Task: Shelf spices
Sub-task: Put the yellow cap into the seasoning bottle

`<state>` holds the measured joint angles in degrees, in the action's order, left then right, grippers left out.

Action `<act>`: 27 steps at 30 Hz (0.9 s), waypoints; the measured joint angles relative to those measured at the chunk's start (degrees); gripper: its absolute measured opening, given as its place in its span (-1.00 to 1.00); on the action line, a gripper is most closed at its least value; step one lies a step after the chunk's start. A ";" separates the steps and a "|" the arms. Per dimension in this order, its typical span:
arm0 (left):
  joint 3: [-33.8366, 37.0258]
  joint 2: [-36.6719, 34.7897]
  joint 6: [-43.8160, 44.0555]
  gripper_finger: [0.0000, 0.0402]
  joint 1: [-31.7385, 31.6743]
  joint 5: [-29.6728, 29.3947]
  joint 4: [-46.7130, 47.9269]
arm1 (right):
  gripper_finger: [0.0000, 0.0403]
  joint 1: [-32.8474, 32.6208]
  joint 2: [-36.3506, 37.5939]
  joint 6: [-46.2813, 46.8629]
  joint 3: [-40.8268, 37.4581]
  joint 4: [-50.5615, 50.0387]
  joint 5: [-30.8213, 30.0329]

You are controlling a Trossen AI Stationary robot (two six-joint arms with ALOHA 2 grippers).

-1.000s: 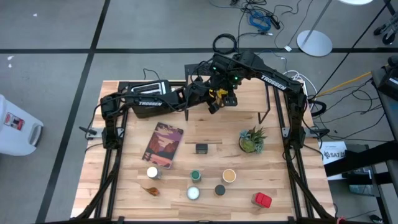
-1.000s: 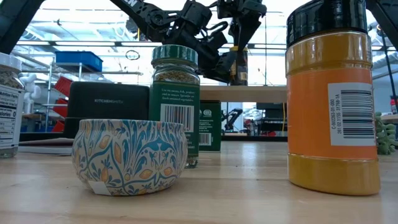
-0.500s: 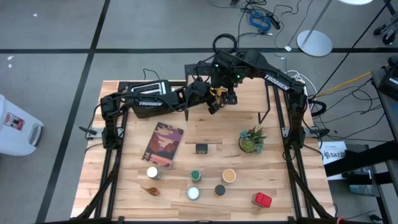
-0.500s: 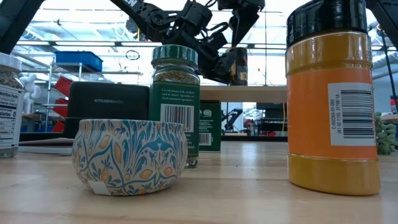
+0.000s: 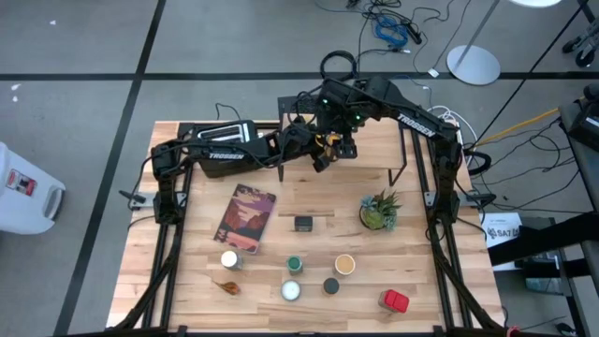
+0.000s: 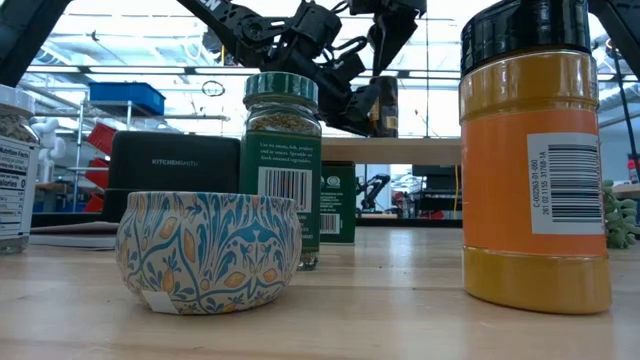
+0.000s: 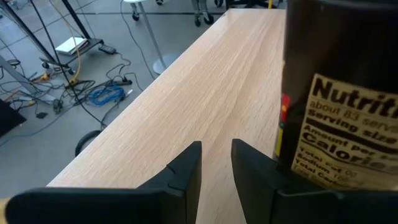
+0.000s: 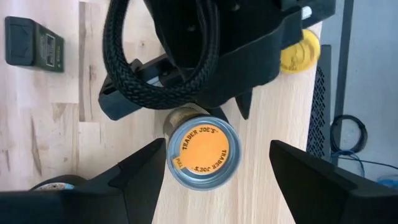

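Right wrist view: right gripper (image 8: 214,165) hangs directly over an orange-topped jar (image 8: 203,155) standing upright on the shelf (image 8: 273,118), fingers spread wide on either side of it and not touching. Left gripper (image 7: 214,163) is also over the shelf, fingers nearly together with nothing between them, just beside that jar. High view: 6 other spices (image 5: 318,277) sit on the table (image 5: 426,271), well in front of the shelf.

The orange lid (image 8: 204,149) of a jar carried the words "TRADER JOE'S". A dark jar (image 7: 339,93) had a label starting with "Nutriti" and "Calorie". The black toaster (image 6: 172,172) showed "KITCHENSMITH". Both arms (image 5: 225,155) were marked "TROSSEN".
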<state>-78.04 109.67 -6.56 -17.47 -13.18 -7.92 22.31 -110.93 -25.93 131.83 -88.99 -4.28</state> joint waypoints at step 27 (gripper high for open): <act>0.04 -11.84 -12.95 -0.52 10.37 -30.52 19.26 | 0.36 -3.66 11.39 4.76 0.00 6.54 -3.72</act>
<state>-78.00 97.82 -19.51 -7.10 -43.70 11.35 18.65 -99.54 -21.17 131.83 -82.46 -8.00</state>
